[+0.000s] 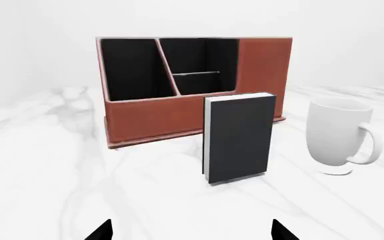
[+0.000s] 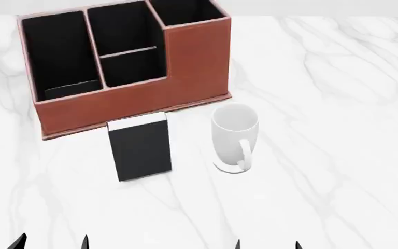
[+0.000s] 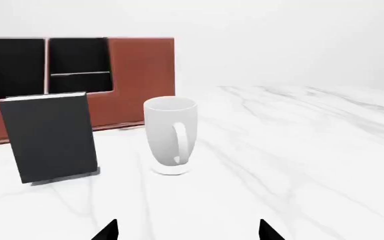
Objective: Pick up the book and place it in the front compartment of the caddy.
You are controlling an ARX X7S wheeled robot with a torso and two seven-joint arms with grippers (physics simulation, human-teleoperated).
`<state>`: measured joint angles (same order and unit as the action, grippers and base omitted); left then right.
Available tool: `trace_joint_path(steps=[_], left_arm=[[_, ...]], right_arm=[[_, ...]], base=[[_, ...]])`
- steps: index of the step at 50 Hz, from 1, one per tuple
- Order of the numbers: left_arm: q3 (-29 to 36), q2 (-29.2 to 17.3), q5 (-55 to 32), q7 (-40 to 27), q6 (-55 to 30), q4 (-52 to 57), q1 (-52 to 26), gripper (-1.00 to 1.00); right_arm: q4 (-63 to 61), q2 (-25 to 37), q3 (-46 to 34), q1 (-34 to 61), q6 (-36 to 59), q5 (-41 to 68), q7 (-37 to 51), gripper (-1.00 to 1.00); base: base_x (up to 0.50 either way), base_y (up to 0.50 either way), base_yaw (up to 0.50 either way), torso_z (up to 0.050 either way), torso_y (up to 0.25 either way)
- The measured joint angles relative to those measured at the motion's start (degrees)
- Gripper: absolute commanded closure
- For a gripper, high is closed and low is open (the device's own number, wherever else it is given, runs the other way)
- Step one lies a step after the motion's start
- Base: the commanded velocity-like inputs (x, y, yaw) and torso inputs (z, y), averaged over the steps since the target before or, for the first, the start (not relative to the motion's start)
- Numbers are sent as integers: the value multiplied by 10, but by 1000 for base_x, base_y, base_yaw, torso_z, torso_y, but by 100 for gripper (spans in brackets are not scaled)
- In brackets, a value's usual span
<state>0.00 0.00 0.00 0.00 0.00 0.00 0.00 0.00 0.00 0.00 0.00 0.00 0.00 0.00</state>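
The thin black book (image 2: 141, 148) stands upright on the white marble table, just in front of the reddish-brown caddy (image 2: 137, 101). It also shows in the left wrist view (image 1: 240, 137) and the right wrist view (image 3: 50, 137). The front compartment (image 2: 133, 67) is the nearer small black cell below the low partition, and nothing shows in it. My left gripper (image 2: 52, 243) is open and empty, near the table's front edge, short of the book. My right gripper (image 2: 267, 245) is open and empty, short of the mug. Only the fingertips of both show.
A white handled mug (image 2: 233, 136) stands right of the book, handle toward me. The caddy's taller section (image 2: 192, 36) is at its right end, its long narrow cell (image 2: 57, 52) at its left. The marble table (image 2: 337, 104) stretches away to the right.
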Motion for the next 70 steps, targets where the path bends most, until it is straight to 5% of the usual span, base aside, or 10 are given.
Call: trace_joint_path(steps=[27,49,70], left_arm=[[21,-31,-49,-43,-17,22,-10,-100],[-1,-77,-133,-63,-160,216,-42,-100],[-8,-100,-164,-74,-201,274,-49,-100]], right_arm=[[-25,34,-29,2,18,29,41,-100],[-216,80,7,29,150,85,70,-100],[-293,103,20,35,194,109,83,-100]], base=[[20,0,0,0,0],[496,0,0,0,0],[500,0,0,0,1]])
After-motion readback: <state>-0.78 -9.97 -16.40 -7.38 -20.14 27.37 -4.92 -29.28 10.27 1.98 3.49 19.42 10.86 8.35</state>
